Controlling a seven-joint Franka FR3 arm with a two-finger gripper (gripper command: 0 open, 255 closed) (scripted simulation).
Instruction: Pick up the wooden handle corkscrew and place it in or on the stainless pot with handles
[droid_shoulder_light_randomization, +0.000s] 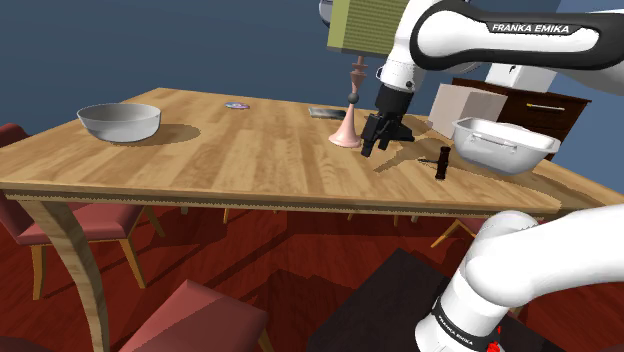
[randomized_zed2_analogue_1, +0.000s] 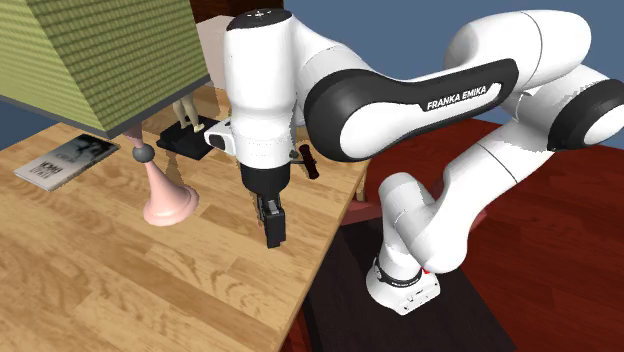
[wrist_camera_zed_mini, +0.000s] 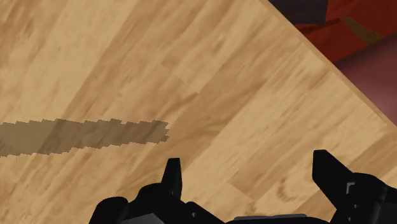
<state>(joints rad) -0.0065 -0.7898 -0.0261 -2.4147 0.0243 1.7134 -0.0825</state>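
1. on the wooden table (droid_shoulder_light_randomization: 240, 150), in the shoulder view, the dark corkscrew (droid_shoulder_light_randomization: 441, 160) stands upright on the bare top. It is apart from everything else.
2. it sits between the gripper (droid_shoulder_light_randomization: 385, 138) and the pot (droid_shoulder_light_randomization: 500, 150). It is just beside the pot's near left corner and not touching it.
3. the pot is a shallow grey metal pan with side handles. It stands at the table's right end in the shoulder view, with a white box (droid_shoulder_light_randomization: 462, 103) behind it.
4. the gripper points down over the table, just right of the lamp's pink base (droid_shoulder_light_randomization: 346, 136) and left of the corkscrew.
5. in the wrist view its two black fingers (wrist_camera_zed_mini: 172, 170) stand well apart with only wood grain between them (nothing is grasped), so the gripper (wrist_camera_zed_mini: 247, 167) is released.
6. in the second exterior view the gripper (randomized_zed2_analogue_1: 272, 228) hangs near the table's edge, and the corkscrew (randomized_zed2_analogue_1: 309, 160) peeks out behind the arm's white wrist.
7. a grey bowl (droid_shoulder_light_randomization: 120, 122) rests far off at the shoulder view's left end of the table.
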